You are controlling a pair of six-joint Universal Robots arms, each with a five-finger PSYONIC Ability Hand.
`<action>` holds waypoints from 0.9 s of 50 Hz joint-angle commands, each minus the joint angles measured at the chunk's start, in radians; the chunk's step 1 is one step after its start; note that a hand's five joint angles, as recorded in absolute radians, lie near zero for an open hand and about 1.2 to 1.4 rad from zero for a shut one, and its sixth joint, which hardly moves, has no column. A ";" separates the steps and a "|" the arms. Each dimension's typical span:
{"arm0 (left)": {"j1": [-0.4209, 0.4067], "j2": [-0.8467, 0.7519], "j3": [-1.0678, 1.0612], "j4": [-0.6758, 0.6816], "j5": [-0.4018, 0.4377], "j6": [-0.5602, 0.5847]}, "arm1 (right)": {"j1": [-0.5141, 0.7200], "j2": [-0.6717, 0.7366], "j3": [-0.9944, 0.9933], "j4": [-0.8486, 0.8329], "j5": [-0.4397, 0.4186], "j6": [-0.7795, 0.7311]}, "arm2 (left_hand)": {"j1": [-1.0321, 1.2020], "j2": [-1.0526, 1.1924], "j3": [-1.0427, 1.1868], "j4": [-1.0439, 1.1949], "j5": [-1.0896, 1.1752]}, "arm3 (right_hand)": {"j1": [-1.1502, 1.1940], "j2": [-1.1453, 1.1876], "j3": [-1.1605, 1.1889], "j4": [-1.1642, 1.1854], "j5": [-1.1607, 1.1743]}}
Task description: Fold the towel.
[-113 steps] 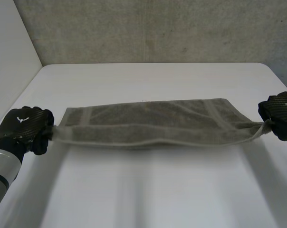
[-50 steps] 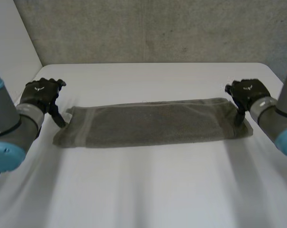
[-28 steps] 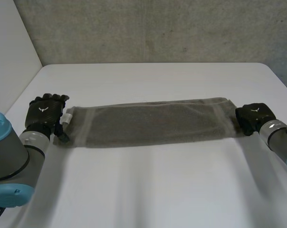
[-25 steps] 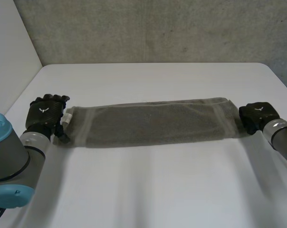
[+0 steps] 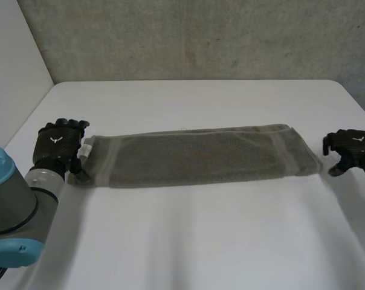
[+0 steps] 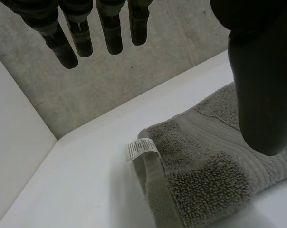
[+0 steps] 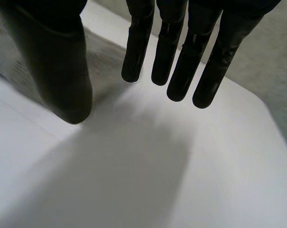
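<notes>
A grey-green towel, folded into a long strip, lies flat across the white table. My left hand rests at its left end, open. In the left wrist view its fingers are straight and its thumb hangs over the towel's end, beside a white label. My right hand hovers just past the towel's right end, apart from it. In the right wrist view its fingers and thumb are spread with nothing between them, over bare table beside the towel's end.
The white table stretches wide in front of the towel. A concrete wall rises behind the table's far edge, and a white panel stands at the left side.
The towel, held up taut earlier, now lies on the table. My right hand has let go of the right end, opened and drawn away to the right. The left hand has let go of the left end and opened.
</notes>
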 commanded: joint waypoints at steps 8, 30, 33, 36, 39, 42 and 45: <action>-0.006 0.000 -0.004 0.002 0.003 -0.016 | 0.040 0.060 -0.002 -0.077 -0.062 0.078 | -0.084 -0.079 -0.067 -0.086 -0.219 | -0.006 -0.022 -0.015 -0.011 0.017; -0.003 0.001 -0.004 0.002 0.003 -0.060 | 0.040 0.144 -0.050 -0.101 -0.004 0.012 | -0.084 -0.079 -0.067 -0.086 -0.219 | 0.594 0.578 0.585 0.589 0.617; -0.003 0.001 -0.004 0.002 0.003 -0.060 | 0.037 0.144 -0.050 -0.113 -0.001 0.012 | -0.084 -0.079 -0.067 -0.086 -0.219 | 0.692 0.676 0.683 0.687 0.714; -0.003 0.003 -0.004 0.002 0.003 -0.060 | 0.037 0.143 -0.045 -0.133 0.011 0.019 | -0.084 -0.079 -0.067 -0.086 -0.219 | 0.692 0.676 0.683 0.687 0.714; -0.003 0.003 -0.004 0.002 0.003 -0.060 | 0.037 0.141 -0.045 -0.138 0.020 0.022 | -0.084 -0.079 -0.067 -0.086 -0.219 | 0.692 0.676 0.683 0.687 0.714; -0.003 0.003 -0.006 0.002 0.003 -0.060 | 0.034 0.131 -0.043 -0.138 0.034 0.022 | -0.084 -0.079 -0.067 -0.086 -0.219 | 0.692 0.676 0.683 0.687 0.714; -0.003 0.003 -0.006 0.002 0.003 -0.062 | 0.033 0.127 -0.042 -0.133 0.036 0.025 | -0.084 -0.079 -0.067 -0.086 -0.219 | 0.692 0.676 0.683 0.687 0.714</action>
